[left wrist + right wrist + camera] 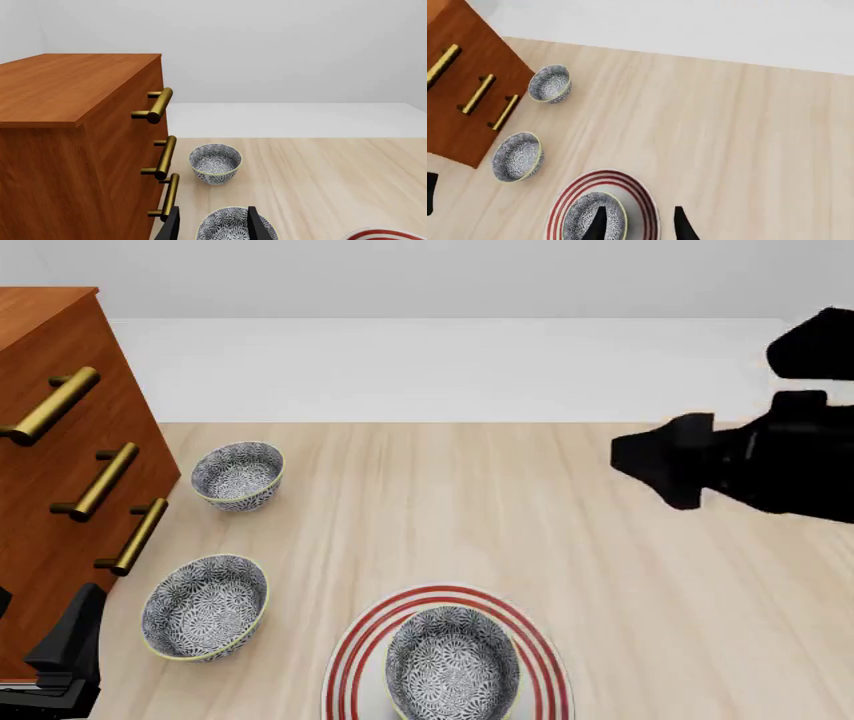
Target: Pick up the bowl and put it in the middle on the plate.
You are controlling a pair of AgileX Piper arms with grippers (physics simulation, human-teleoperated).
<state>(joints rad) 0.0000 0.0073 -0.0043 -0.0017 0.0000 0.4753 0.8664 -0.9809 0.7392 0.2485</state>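
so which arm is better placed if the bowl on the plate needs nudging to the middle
Right. Its open claw hangs to the right of the bowl on the plate; the left claw sits by the cabinet, over another bowl.

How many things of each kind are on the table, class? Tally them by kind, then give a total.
Bowls: 3, one on the plate, one nearer the drawers, one farther back
Plates: 1, the plate
Wooden drawer units: 1, with 3 brass handles
Total: 5

You see the plate and its bowl cut off by the front view's lower edge; right gripper's fingertips out of frame.
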